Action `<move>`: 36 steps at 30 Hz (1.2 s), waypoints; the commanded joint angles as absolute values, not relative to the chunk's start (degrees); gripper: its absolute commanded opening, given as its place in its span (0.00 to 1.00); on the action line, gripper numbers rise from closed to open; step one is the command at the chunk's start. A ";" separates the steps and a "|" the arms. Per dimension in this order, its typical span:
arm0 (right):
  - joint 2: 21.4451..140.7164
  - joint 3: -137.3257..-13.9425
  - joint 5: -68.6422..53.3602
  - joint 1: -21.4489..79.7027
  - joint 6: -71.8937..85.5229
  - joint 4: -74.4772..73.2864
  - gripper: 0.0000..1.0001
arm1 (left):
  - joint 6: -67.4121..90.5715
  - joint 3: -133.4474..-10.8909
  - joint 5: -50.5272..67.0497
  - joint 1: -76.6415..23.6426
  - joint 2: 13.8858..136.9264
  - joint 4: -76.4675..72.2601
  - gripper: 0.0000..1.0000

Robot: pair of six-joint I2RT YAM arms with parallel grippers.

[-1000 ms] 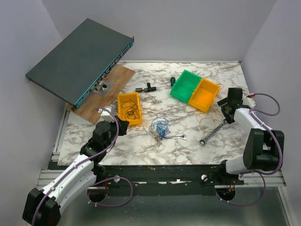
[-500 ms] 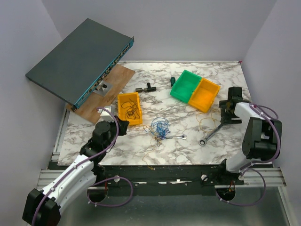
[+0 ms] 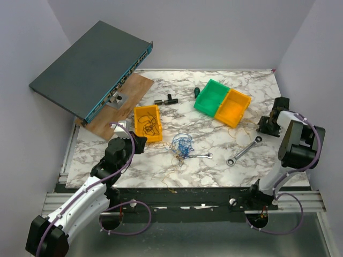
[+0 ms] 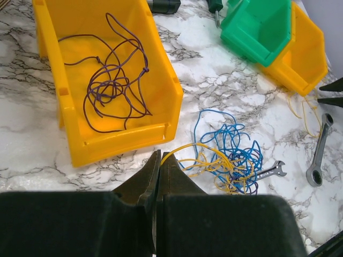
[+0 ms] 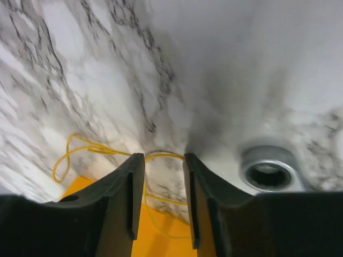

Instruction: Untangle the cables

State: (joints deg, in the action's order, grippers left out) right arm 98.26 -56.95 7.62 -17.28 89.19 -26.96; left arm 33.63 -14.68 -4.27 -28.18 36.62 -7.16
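Nearest, the left fingers (image 4: pixel 158 160) are pressed tight together just short of the yellow bin (image 4: pixel 123 136). A yellow strand starts at their tip; gripped or not, I can't tell. Just beyond, the cables (image 4: pixel 230 160) lie bunched on the desk (image 4: pixel 225 80), blue over yellow, against a small wrench (image 4: pixel 270 171). Dark wire (image 4: pixel 112 85) coils in the bin. Far right, the right fingers (image 5: pixel 163 158) stand partly apart, a loose yellow wire (image 5: pixel 80 147) crossing the gap.

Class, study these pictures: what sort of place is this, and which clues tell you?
Probably a robotics lab workbench: two robot arms mounted at the edge of a marble-patterned table, with plastic bins, a wrench and tangled cables laid out as practice items.
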 commanded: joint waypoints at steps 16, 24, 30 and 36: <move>102.81 -61.94 11.14 -21.28 74.01 -32.38 0.01 | 32.69 -14.50 -4.09 -28.21 36.11 -7.38 0.00; 92.49 -60.64 12.18 -20.65 52.37 -18.35 1.00 | 32.70 -14.41 -3.96 -28.21 35.36 -7.12 0.00; 96.04 -65.91 9.13 -18.78 44.07 -16.68 1.00 | 32.87 -14.41 -3.78 -28.21 34.47 -6.77 0.00; 103.30 -71.80 12.36 -17.23 38.26 -17.20 1.00 | 33.04 -14.14 -3.61 -28.21 34.14 -6.88 0.00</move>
